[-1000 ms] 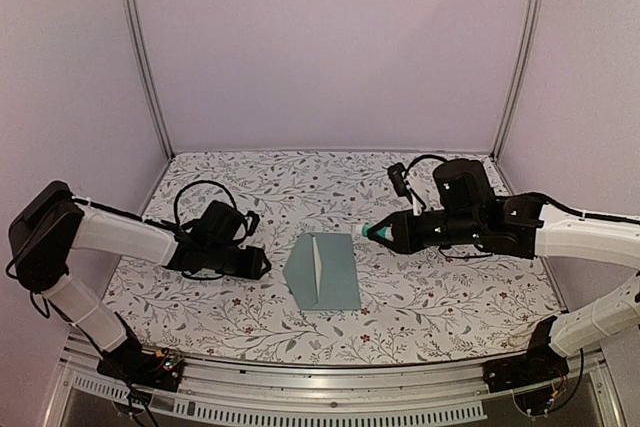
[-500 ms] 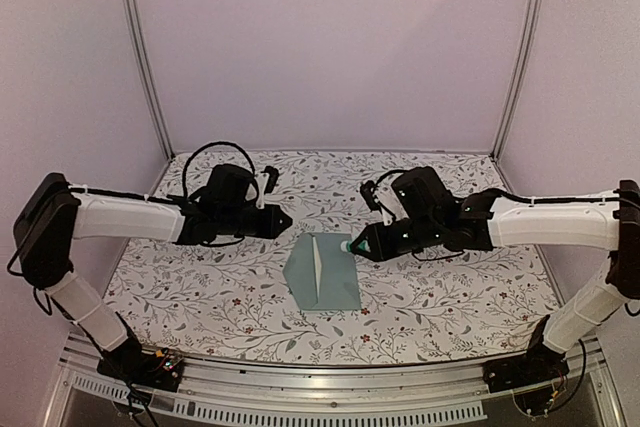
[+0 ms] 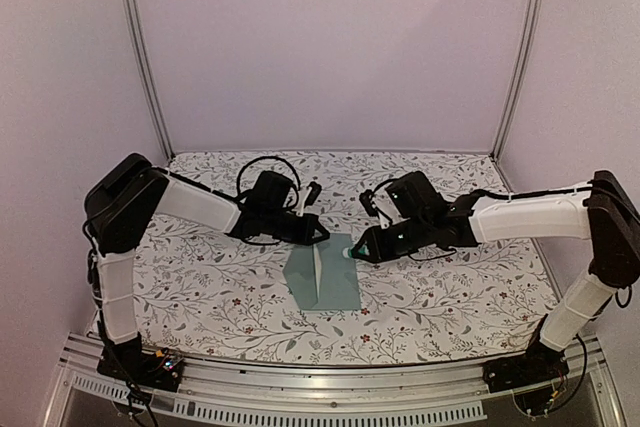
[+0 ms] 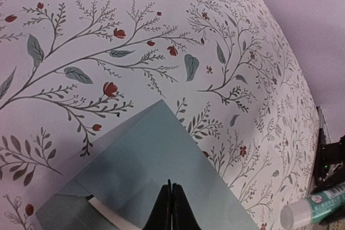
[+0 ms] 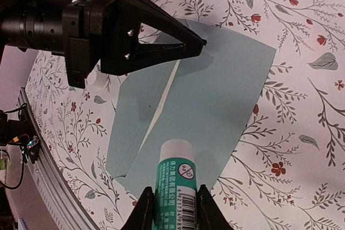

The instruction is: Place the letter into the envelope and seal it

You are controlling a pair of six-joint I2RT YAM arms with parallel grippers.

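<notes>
- The envelope [image 3: 325,272] lies flat just below the middle of the overhead view. Its flap is partly folded over, and a narrow whitish strip [image 3: 316,265] shows along the flap's edge.
- No tan sheet shows in any view. The letter is probably already inside, but I cannot tell whether that strip is its back or the envelope's lining.
- I judge the envelope thin, light and limp, so it is likely to slide on the surface and crease easily. The flap's free edge is the best place to take hold, with the body pinned down elsewhere.
- The left pincer [image 3: 322,234] has its fingers pressed together, apparently with nothing between them. Its tip is at the envelope's upper edge.
- The right pincer [image 3: 362,247] is pinching a white-and-green glue stick [image 5: 173,181], whose white end points at the envelope's upper right corner.
- The floral surface [image 3: 220,297] carries everything.
</notes>
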